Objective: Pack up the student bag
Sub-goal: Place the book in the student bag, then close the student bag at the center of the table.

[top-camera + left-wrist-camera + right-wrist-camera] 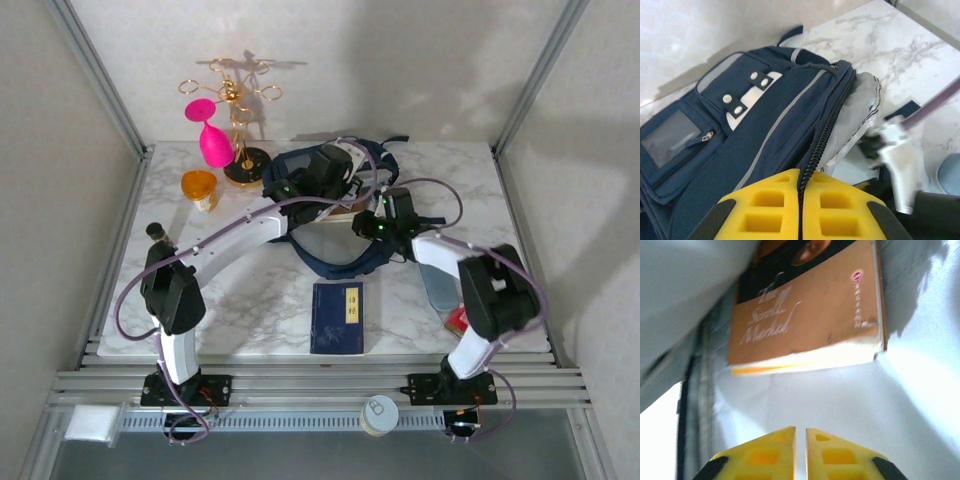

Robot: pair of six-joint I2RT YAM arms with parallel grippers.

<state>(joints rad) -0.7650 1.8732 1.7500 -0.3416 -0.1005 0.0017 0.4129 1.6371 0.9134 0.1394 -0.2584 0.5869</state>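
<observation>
The student bag, a navy backpack with pale stripes, lies at the back middle of the table with its mouth held open. In the left wrist view my left gripper is shut on the black zipper edge of the bag, lifting the flap off the grey lining. My right gripper reaches into the opening. In the right wrist view its fingers stand almost together with nothing between them, just short of an orange book lying on the pale lining inside.
A small navy book lies at the front middle. A pink goblet, gold rack and orange cup stand back left. A pale blue item and a red one sit under the right arm.
</observation>
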